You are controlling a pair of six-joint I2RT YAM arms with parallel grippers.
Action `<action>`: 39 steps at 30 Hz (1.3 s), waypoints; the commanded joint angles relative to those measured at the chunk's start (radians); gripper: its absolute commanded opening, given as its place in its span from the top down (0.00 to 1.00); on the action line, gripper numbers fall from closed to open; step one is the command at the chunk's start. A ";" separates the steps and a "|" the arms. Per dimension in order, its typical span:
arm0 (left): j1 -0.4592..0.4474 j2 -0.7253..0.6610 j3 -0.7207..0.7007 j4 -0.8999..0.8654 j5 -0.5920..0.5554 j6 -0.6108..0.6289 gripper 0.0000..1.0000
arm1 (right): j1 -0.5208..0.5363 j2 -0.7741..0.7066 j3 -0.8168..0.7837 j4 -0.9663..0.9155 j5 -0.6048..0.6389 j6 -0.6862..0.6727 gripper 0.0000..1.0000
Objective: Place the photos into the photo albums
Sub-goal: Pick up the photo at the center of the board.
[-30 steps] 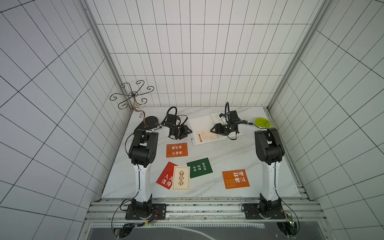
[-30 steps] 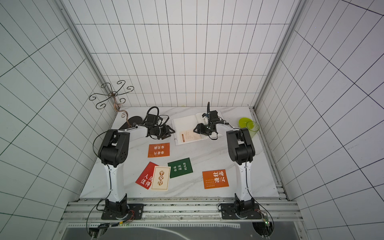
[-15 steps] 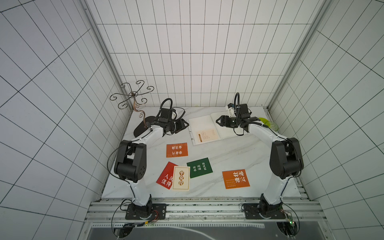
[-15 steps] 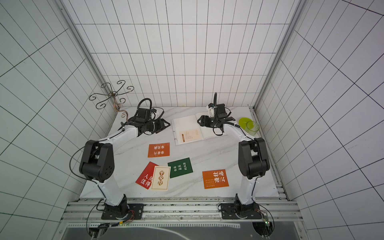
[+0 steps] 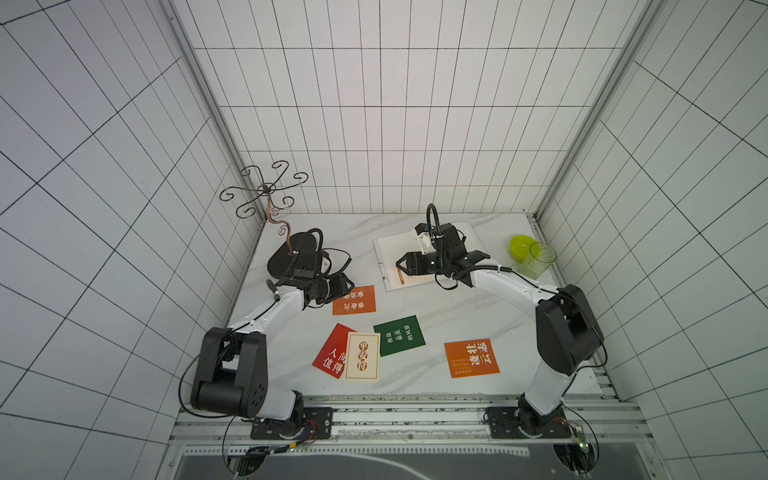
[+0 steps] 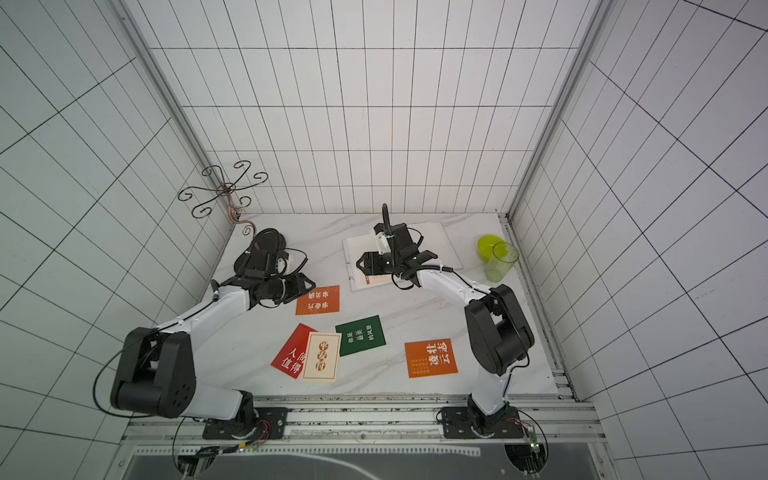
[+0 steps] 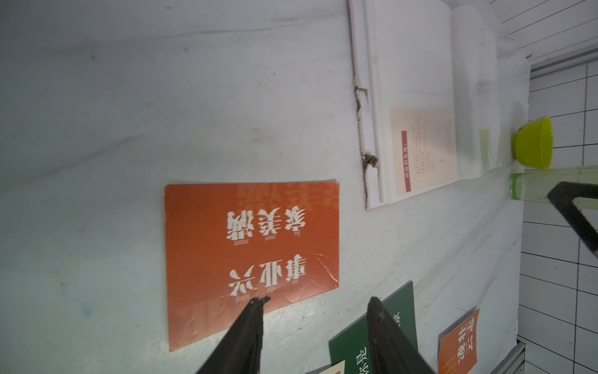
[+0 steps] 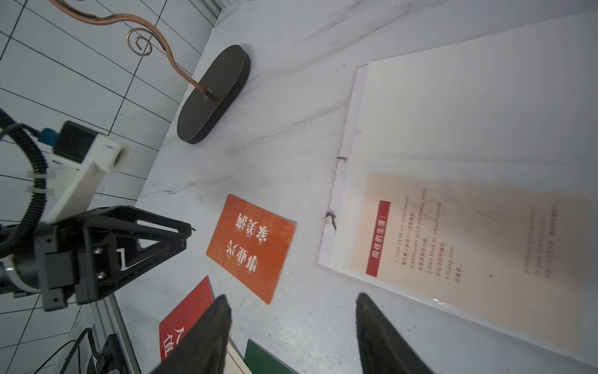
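An open white book [image 5: 388,253] lies at the far side of a marble table [image 5: 457,316]. 1 cream card [image 8: 469,243] already lies on its left page. 5 more cards lie loose on the table, nearer the robot:

- an orange card [image 5: 354,300] near the book's front corner
- a red card [image 5: 332,353]
- a second cream card [image 5: 363,356] overlapping the red card's edge
- a dark green card [image 5: 399,336] just beside that pair
- another orange card [image 5: 471,358] well apart to the right

The left jaws hover at the edge of the orange card near the book, partly open and holding nothing. The right jaws hang above the book's left page, open and also empty.

These are the risks as I judge them:

- The orange card lies flat against the table, so the left jaws may scrape the surface. They may also shove the card along instead of lifting it, perhaps into the green card.
- Lifting the red card or the second cream card may drag its overlapping neighbour with it.
- If the right jaws brush the page, the card already placed could slide off, or loose pages could flip over it.
- Both arms work close to the book and could bump each other.
- A green cup [image 5: 538,259] and a yellow-green bowl [image 5: 521,247] stand near the book's right edge, where a wide swing could knock them.
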State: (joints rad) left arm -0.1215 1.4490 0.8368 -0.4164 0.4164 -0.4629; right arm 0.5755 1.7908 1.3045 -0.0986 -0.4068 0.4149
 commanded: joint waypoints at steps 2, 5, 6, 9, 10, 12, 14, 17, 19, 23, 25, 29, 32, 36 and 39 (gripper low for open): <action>0.010 0.015 -0.031 0.047 0.030 0.012 0.48 | 0.058 0.089 0.057 0.023 -0.003 0.045 0.37; 0.010 0.033 -0.046 0.068 0.040 0.005 0.48 | 0.088 0.131 0.086 0.031 -0.008 0.066 0.36; 0.010 0.037 -0.054 0.075 0.041 0.002 0.48 | 0.094 0.142 0.089 0.036 -0.010 0.072 0.36; 0.011 0.048 -0.081 0.093 0.041 -0.010 0.48 | 0.107 0.171 0.098 0.054 -0.012 0.092 0.35; 0.012 0.051 -0.087 0.095 0.039 -0.010 0.48 | 0.109 0.180 0.099 0.062 -0.013 0.099 0.35; 0.011 0.058 -0.098 0.101 0.037 -0.014 0.48 | 0.113 0.196 0.104 0.074 -0.015 0.107 0.35; 0.013 0.069 -0.116 0.122 0.036 -0.031 0.48 | 0.114 0.217 0.112 0.084 -0.020 0.116 0.35; 0.020 0.088 -0.141 0.149 0.038 -0.055 0.48 | 0.113 0.245 0.129 0.096 -0.028 0.128 0.34; 0.029 0.096 -0.149 0.155 0.035 -0.058 0.48 | 0.113 0.257 0.137 0.106 -0.032 0.133 0.34; 0.049 0.091 -0.167 0.165 0.023 -0.065 0.48 | 0.115 0.294 0.171 0.106 -0.040 0.131 0.34; 0.058 0.085 -0.172 0.163 0.015 -0.064 0.48 | 0.114 0.313 0.188 0.107 -0.050 0.136 0.34; 0.067 0.086 -0.176 0.163 0.023 -0.063 0.48 | 0.118 0.346 0.218 0.112 -0.067 0.147 0.34; 0.066 0.094 -0.178 0.166 0.036 -0.064 0.48 | 0.120 0.367 0.235 0.112 -0.074 0.152 0.34; 0.066 0.096 -0.191 0.177 0.045 -0.071 0.48 | 0.129 0.388 0.234 0.116 -0.064 0.166 0.34; 0.066 0.102 -0.189 0.177 0.054 -0.076 0.48 | 0.138 0.408 0.235 0.134 -0.082 0.187 0.36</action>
State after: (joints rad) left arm -0.0574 1.5330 0.6708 -0.2344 0.4755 -0.5304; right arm 0.6975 2.1712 1.4513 0.0128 -0.4702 0.5697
